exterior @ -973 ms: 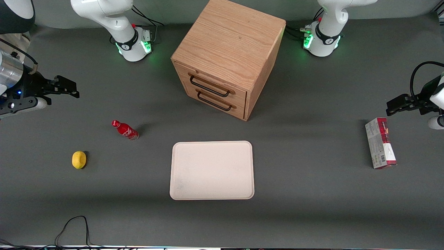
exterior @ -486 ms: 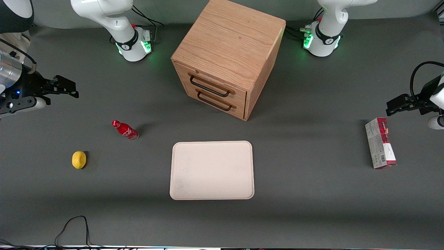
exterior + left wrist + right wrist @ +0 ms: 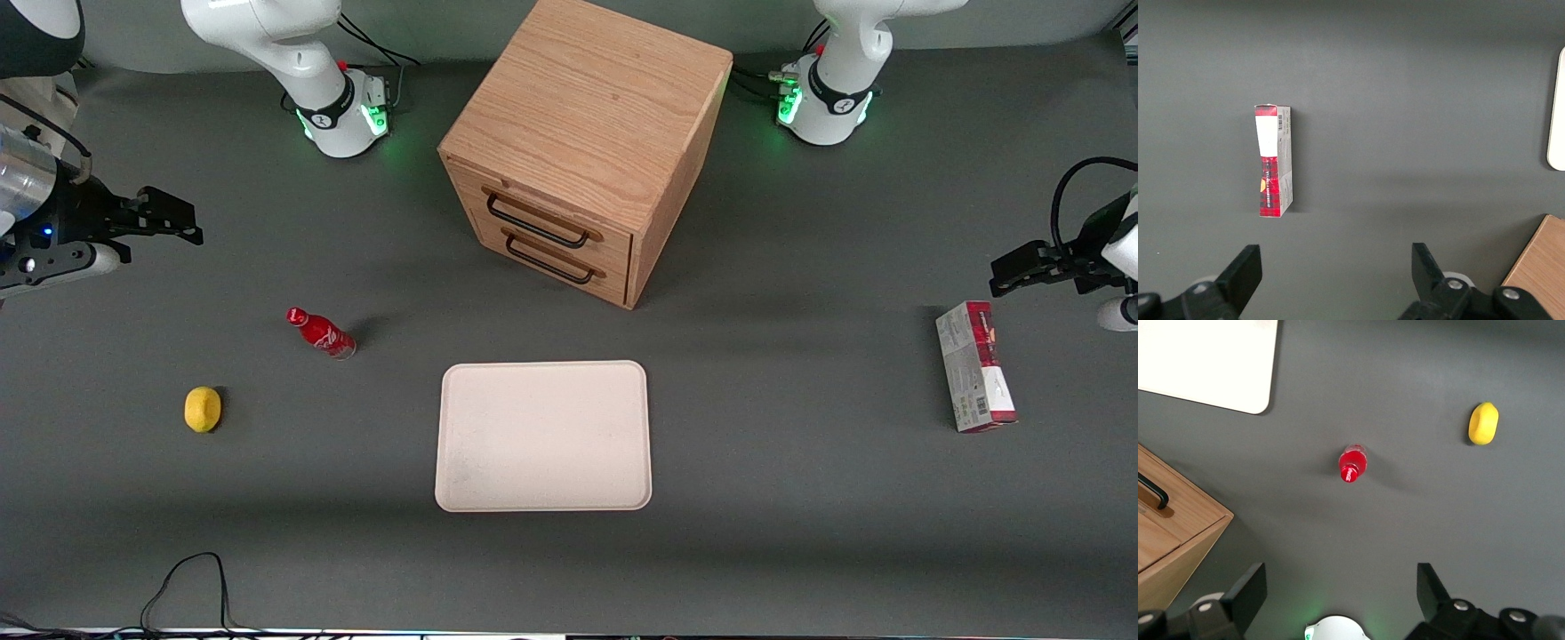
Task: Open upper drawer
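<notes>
The wooden cube cabinet (image 3: pixel 596 116) stands at the middle of the table's far part. Its upper drawer (image 3: pixel 542 218) is closed, with a thin black wire handle (image 3: pixel 536 220); an identical drawer front (image 3: pixel 551 260) sits below it. My gripper (image 3: pixel 164 222) hovers above the table at the working arm's end, well away from the cabinet, open and empty, with its fingers (image 3: pixel 1251 590) spread wide. In the right wrist view (image 3: pixel 1341 587) a corner of the cabinet (image 3: pixel 1178 527) and one end of a handle (image 3: pixel 1155 493) show.
A red bottle (image 3: pixel 320 332) stands between my gripper and the cream tray (image 3: pixel 543 436), which lies nearer the camera than the cabinet. A yellow lemon (image 3: pixel 203 409) lies nearer the camera than the bottle. A red and white carton (image 3: pixel 975 379) lies toward the parked arm's end.
My gripper has barely moved. Nothing else has moved.
</notes>
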